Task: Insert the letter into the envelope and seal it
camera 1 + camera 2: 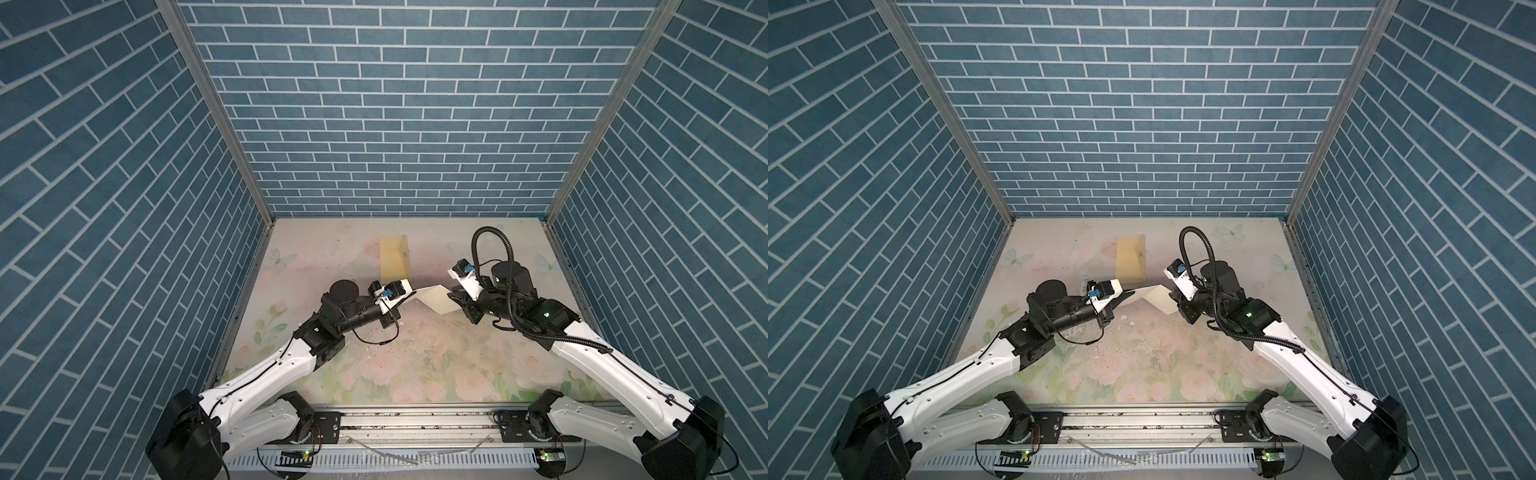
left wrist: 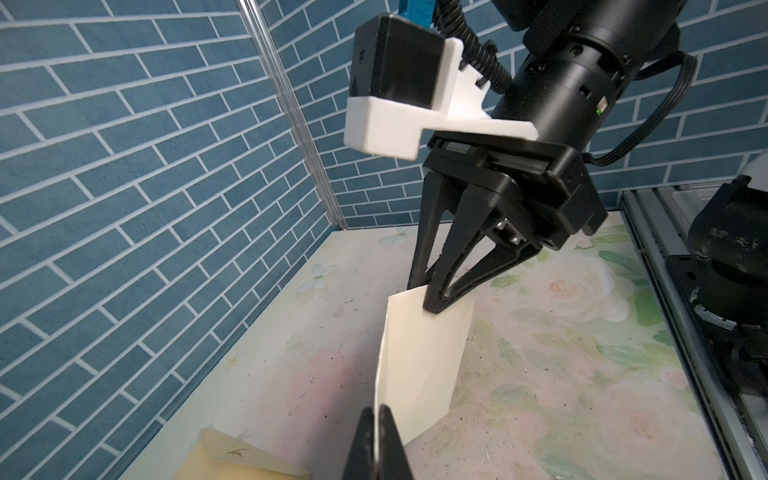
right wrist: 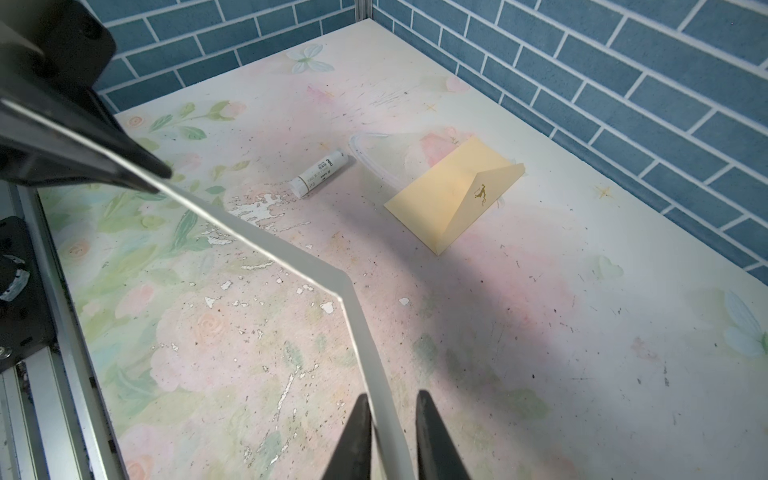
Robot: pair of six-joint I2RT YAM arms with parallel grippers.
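Observation:
The letter [image 1: 436,301] [image 1: 1156,299] is a pale cream sheet bent at a crease, hanging in the air over the middle of the table between both grippers. My left gripper [image 2: 376,415] [image 1: 411,294] is shut on one end of it [image 2: 419,357]. At the other end my right gripper [image 3: 392,401] [image 1: 453,297] [image 2: 432,301] has its jaws a little apart around the sheet's edge [image 3: 291,249], with a gap on one side. The pale-yellow envelope [image 1: 392,259] [image 1: 1130,259] [image 3: 449,199] lies flat behind them, flap raised, and nothing touches it.
A white glue stick [image 3: 319,173] [image 1: 1084,286] lies on the floral table [image 1: 415,365] beside the envelope, by the left gripper. Blue brick walls [image 1: 395,124] close in the back and both sides. A metal rail [image 1: 415,419] runs along the front edge.

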